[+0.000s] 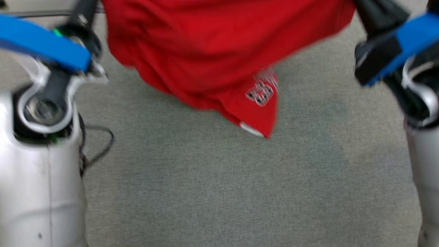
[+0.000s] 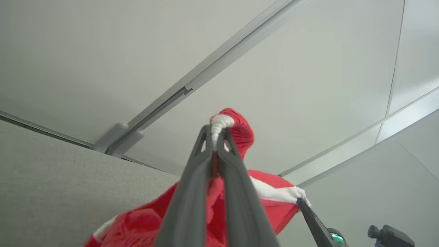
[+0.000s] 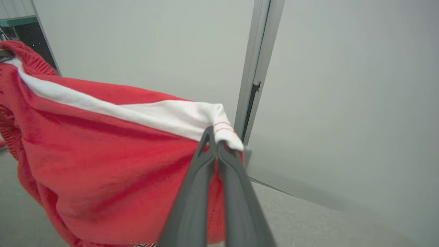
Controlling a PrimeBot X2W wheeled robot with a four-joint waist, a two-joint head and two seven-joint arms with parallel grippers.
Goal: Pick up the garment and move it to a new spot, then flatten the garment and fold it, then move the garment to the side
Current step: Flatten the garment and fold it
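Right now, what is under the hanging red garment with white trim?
Below the red fabric garment lies flat grey carpet. The floor behind the hanging cloth is covered, so I cannot tell what is there.

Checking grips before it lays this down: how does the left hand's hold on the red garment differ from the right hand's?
The left hand clamps a bunched wad that bulges above its tips; the right hand pinches a flatter corner that barely overhangs. The left hand's bite includes ribbed red knit with white trim; the right hand's is white band with red stitching. Both are shut on the garment, holding it up.
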